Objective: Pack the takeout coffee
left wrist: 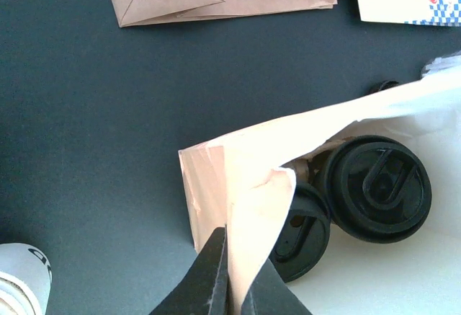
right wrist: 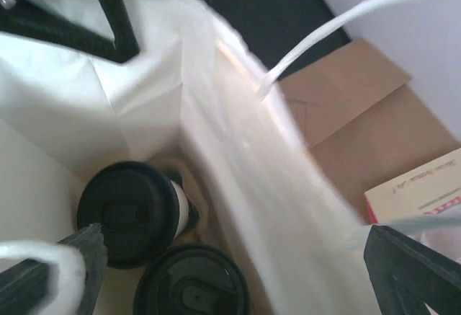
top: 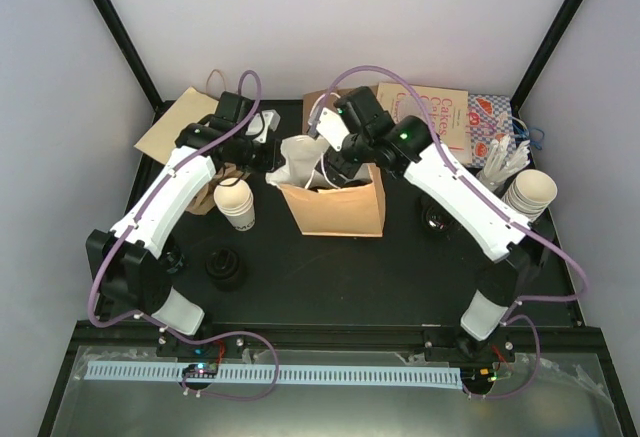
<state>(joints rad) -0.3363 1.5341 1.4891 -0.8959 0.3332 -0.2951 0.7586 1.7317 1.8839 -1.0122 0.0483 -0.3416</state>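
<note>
I am pinching the paper bag [left wrist: 216, 178] by its rim, my left gripper [left wrist: 234, 257] clenched on it. I am judging a gentle outward pull best, so nothing tears. 2 lidded takeout coffees [left wrist: 378, 185] are sitting inside the bag, with my right gripper [right wrist: 232, 250] hanging spread wide above them.

Flat brown bags [top: 172, 125] lie at the table's [top: 350, 277] far left. Stacked lidless white cups [top: 530, 193] stand at the right, near a printed bag [top: 442, 113].

Beyond my right gripper [right wrist: 232, 236], the tan printed package [top: 440, 117] bears red script reading "Cakes". Dark print on the white cup [top: 237, 204] near my left gripper [left wrist: 232, 257] is unreadable.
</note>
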